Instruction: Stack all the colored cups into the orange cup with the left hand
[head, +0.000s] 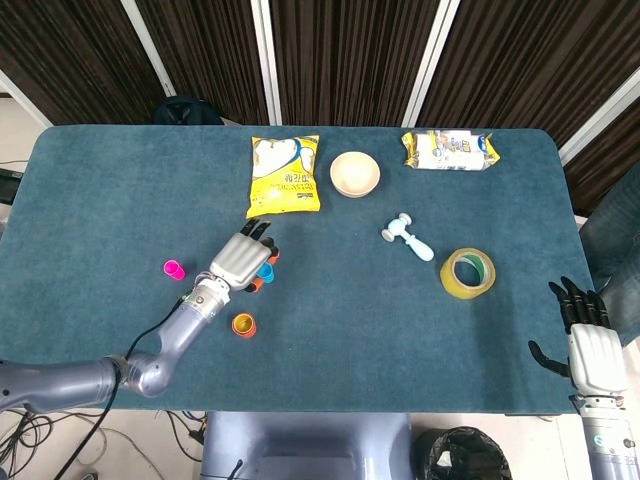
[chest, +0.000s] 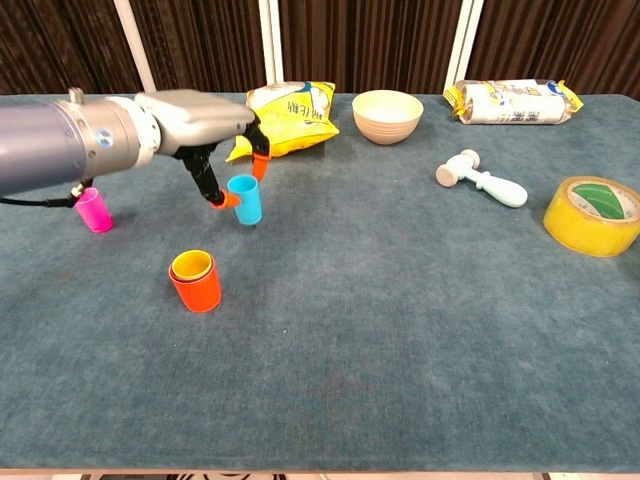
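The orange cup (chest: 196, 285) (head: 243, 324) stands at the near left of the table with a yellow cup (chest: 191, 264) nested inside it. My left hand (chest: 195, 118) (head: 240, 259) pinches the blue cup (chest: 245, 199) (head: 267, 272) between thumb and fingers. The cup stays upright and looks slightly raised off the cloth, behind and right of the orange cup. A pink cup (chest: 94, 210) (head: 174, 268) stands alone further left. My right hand (head: 590, 345) rests at the table's near right edge with fingers spread and nothing in it; the chest view does not show it.
At the back lie a yellow snack bag (chest: 285, 118), a beige bowl (chest: 387, 115) and a packet of snacks (chest: 515, 100). A white toy hammer (chest: 480, 178) and a yellow tape roll (chest: 592, 214) sit on the right.
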